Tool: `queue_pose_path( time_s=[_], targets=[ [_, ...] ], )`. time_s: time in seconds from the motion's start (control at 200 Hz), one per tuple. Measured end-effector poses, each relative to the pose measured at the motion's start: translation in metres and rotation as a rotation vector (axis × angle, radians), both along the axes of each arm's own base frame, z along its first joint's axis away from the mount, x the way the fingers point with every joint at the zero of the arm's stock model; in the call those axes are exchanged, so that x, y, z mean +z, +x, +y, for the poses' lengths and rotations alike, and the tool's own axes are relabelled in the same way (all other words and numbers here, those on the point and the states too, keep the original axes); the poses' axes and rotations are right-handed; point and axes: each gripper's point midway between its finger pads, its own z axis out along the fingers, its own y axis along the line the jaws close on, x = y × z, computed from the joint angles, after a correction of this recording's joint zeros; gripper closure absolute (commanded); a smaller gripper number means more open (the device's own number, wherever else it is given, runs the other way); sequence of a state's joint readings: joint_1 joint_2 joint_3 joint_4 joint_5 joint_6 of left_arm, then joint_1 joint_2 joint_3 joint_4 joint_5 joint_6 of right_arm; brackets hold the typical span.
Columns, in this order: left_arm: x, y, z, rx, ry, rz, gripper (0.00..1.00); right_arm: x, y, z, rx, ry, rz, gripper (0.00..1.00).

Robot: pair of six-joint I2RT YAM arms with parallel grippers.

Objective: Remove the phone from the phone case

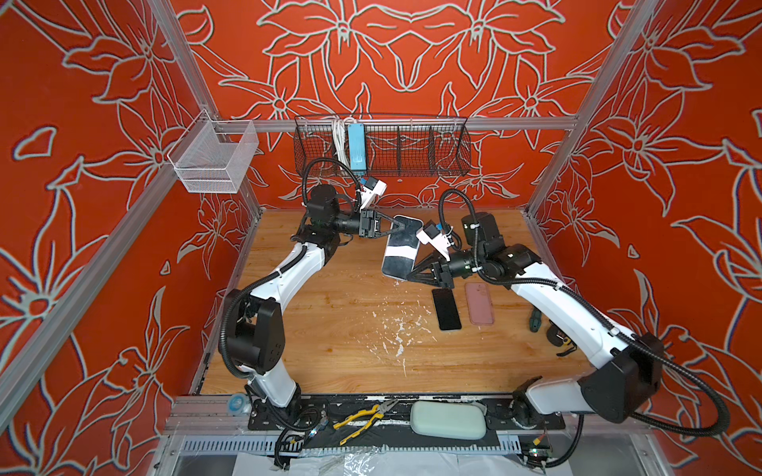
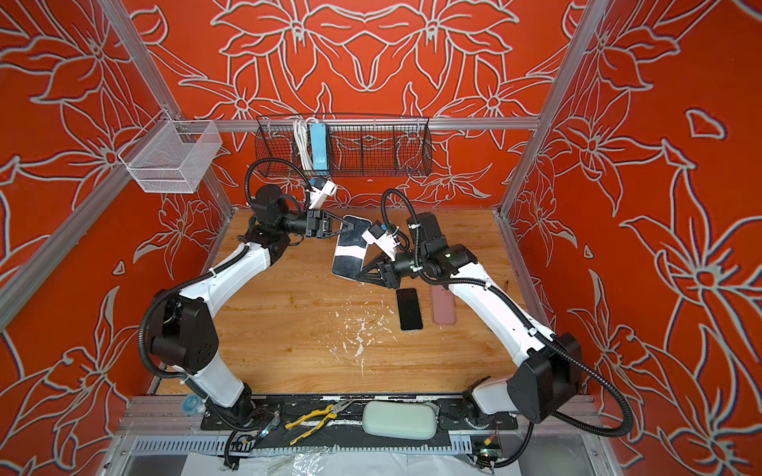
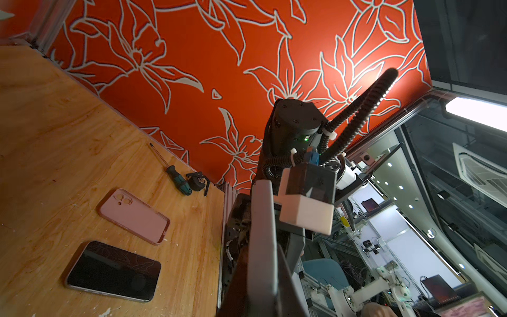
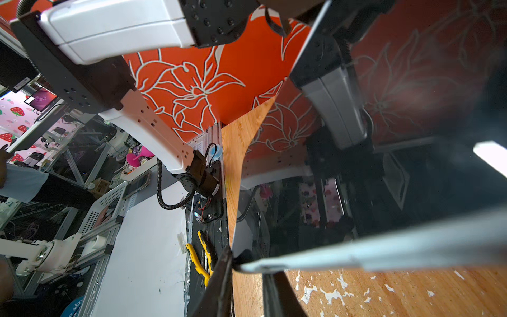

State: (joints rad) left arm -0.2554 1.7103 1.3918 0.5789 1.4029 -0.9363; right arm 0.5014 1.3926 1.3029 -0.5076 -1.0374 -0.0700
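Above the far middle of the table (image 1: 330, 338), the cased phone (image 1: 399, 251) is held aloft between both arms, its long axis running far to near. Left pincer (image 1: 403, 229) is clamped on its far end; right pincer (image 1: 408, 277) is partly open at its near right corner. A bare black phone (image 1: 446, 309) and a pink case (image 1: 479, 303) lie to the near right. No writing is legible.

Phone case (image 4: 411, 244) is pale grey, loose case (image 1: 479, 303) pink, walls (image 1: 412, 62) red with grey-outlined flowers.

Bright even overhead light, soft shadows, edge distortion, wrist close-ups blurred, reflections on phone (image 4: 397, 178)
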Motion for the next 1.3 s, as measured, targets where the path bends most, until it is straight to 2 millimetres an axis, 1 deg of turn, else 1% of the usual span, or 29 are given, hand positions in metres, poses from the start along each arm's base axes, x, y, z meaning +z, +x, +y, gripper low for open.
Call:
queue_pose_path(
  time_s=[0.11, 0.275, 0.586, 0.666, 0.771, 0.871, 0.951, 1.051, 1.221, 1.296],
  targets=[
    [-0.003, 0.001, -0.001, -0.026, -0.003, 0.015, 1.00, -0.002, -0.001, 0.001, -0.008, -0.026, 0.001, 0.80],
    [0.002, -0.003, -0.001, -0.041, -0.009, 0.000, 1.00, -0.001, -0.005, 0.006, 0.012, -0.032, -0.020, 0.79],
    [0.006, 0.003, -0.001, -0.009, -0.018, 0.060, 1.00, -0.007, -0.017, 0.020, 0.035, -0.069, -0.050, 0.82],
    [0.007, 0.004, -0.002, 0.002, -0.023, 0.070, 1.00, -0.010, -0.017, 0.021, 0.030, -0.079, -0.058, 0.82],
    [0.008, 0.006, -0.004, 0.015, -0.028, 0.072, 1.00, -0.013, -0.016, 0.021, 0.023, -0.087, -0.060, 0.79],
    [0.009, 0.007, -0.003, 0.034, -0.033, 0.071, 1.00, -0.013, -0.016, 0.021, 0.024, -0.083, -0.055, 0.69],
    [0.010, 0.006, -0.003, 0.046, -0.035, 0.061, 1.00, -0.011, -0.018, 0.022, 0.031, -0.071, -0.046, 0.68],
    [0.013, 0.003, -0.001, 0.062, -0.036, 0.048, 1.00, -0.008, -0.020, 0.022, 0.037, -0.050, -0.033, 0.68],
    [0.024, -0.004, 0.001, 0.081, -0.045, 0.006, 1.00, 0.001, -0.020, 0.020, 0.035, -0.014, -0.019, 0.76],
    [0.025, -0.006, 0.001, 0.085, -0.047, -0.006, 1.00, 0.003, -0.019, 0.020, 0.034, -0.004, -0.014, 0.76]
  ],
)
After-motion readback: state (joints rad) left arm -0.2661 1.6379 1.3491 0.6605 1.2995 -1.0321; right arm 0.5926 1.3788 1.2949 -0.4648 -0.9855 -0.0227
